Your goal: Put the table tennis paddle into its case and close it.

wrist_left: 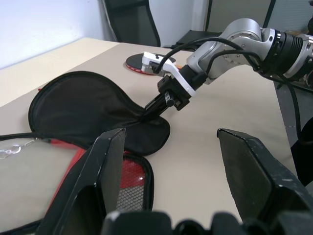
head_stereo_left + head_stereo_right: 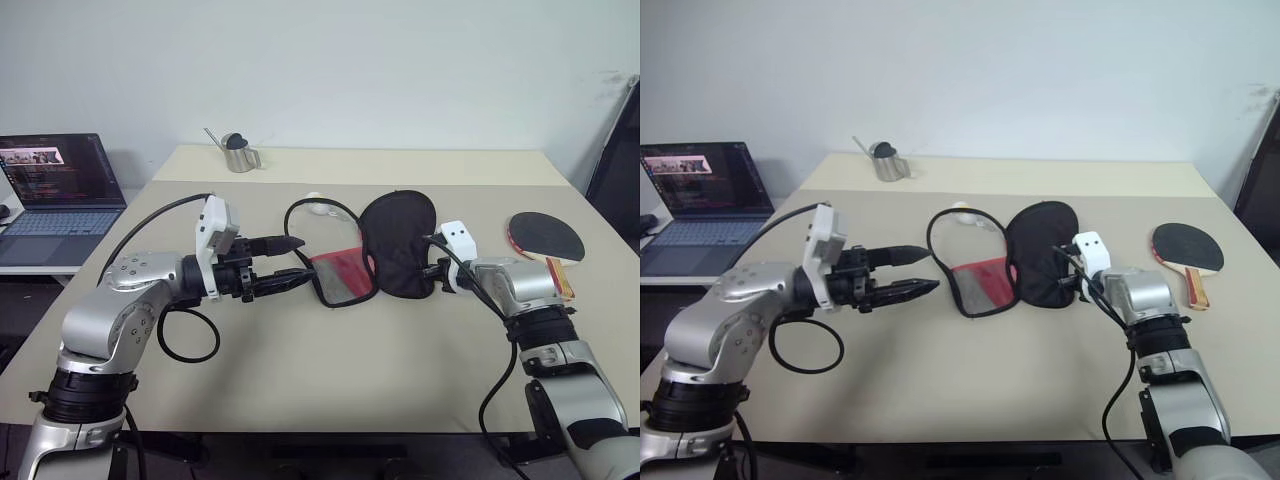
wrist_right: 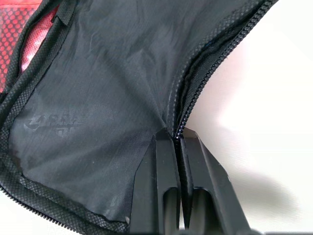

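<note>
A laptop (image 2: pixel 62 190) stands open at the far left on a lower surface beside the counter (image 2: pixel 300 370); its screen carries lines of text too small to read. Farther back on the counter, near its rear edge, sits a small metal cup (image 2: pixel 240 155) with something dark in its mouth that cannot be made out.

The left end effector (image 2: pixel 290 262) points level across the counter toward the case, its two black fingers spread apart with nothing between them, its tips just short of the case's red half.

The case (image 2: pixel 385 250) lies unzipped and splayed in the middle of the counter. Its left half shows a red panel with mesh; its right half is the black lining, raised off the counter. Faint printed lettering shows on that black lining in the right wrist view, but it is too dim to read. Nothing lies inside the case. The case's black edge loops around the clear window of its left half, and a small white object (image 2: pixel 315 200) sits beside it, partly hidden behind the edge.

The right end effector (image 3: pixel 176 139) has its fingers pressed together, pinching the case's black fabric right at the zipper edge; the zipper teeth run away from between the fingertips.

The table tennis paddle (image 2: pixel 546 240) lies flat at the right of the counter, well apart from the case, black rubber face up, its striped handle toward the robot and partly hidden behind the right arm.
</note>
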Controlling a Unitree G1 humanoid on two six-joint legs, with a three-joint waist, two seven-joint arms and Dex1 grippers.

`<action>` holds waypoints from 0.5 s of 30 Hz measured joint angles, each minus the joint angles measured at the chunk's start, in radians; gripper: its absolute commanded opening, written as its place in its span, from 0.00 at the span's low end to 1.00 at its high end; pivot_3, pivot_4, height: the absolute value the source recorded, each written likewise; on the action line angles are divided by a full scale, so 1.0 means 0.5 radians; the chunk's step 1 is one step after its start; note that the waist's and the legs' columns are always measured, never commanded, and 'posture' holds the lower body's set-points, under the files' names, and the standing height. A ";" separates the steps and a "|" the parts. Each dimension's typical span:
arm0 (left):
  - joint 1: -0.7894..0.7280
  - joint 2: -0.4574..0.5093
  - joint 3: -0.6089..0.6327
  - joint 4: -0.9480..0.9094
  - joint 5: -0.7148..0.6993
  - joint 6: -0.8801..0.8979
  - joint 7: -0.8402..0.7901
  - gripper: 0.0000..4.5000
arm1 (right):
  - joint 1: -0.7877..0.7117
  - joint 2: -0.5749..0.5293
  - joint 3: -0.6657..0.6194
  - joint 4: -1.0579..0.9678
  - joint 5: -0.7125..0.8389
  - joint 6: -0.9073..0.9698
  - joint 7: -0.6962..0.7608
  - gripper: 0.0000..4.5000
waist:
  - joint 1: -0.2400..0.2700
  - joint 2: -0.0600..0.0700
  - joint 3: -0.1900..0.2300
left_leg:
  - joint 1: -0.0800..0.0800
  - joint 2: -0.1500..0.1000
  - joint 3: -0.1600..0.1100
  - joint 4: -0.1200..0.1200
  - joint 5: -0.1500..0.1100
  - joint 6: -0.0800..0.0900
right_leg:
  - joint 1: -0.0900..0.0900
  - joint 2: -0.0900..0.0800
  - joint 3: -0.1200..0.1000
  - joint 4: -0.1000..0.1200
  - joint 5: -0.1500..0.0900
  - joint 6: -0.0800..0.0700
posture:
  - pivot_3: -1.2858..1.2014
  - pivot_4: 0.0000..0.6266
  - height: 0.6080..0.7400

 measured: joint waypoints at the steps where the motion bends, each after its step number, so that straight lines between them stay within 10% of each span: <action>1: 0.000 0.000 -0.003 0.002 0.000 0.000 0.000 0.72 | 0.000 -0.011 0.000 0.000 0.000 0.003 0.007 0.01 | 0.000 0.000 0.000 | 0.000 0.000 0.000 0.000 0.000 0.000 | 0.000 0.000 0.000 0.000 0.000 0.000 | 0.52 0.24 1.00; 8: -0.006 -0.002 -0.021 0.003 0.001 -0.004 -0.002 0.72 | 0.000 -0.041 0.007 0.000 -0.003 0.012 0.045 0.01 | 0.000 0.000 0.000 | 0.000 0.000 0.000 0.000 0.000 0.000 | 0.000 0.000 0.000 0.000 0.000 0.000 | 0.52 0.24 1.00; 15: -0.009 -0.004 -0.035 0.003 0.001 -0.007 0.000 0.72 | 0.000 -0.041 0.019 0.043 -0.041 -0.027 0.020 0.44 | 0.000 0.000 0.000 | 0.000 0.000 0.000 0.000 0.000 0.000 | 0.000 0.000 0.001 0.000 0.000 0.000 | 0.52 0.24 1.00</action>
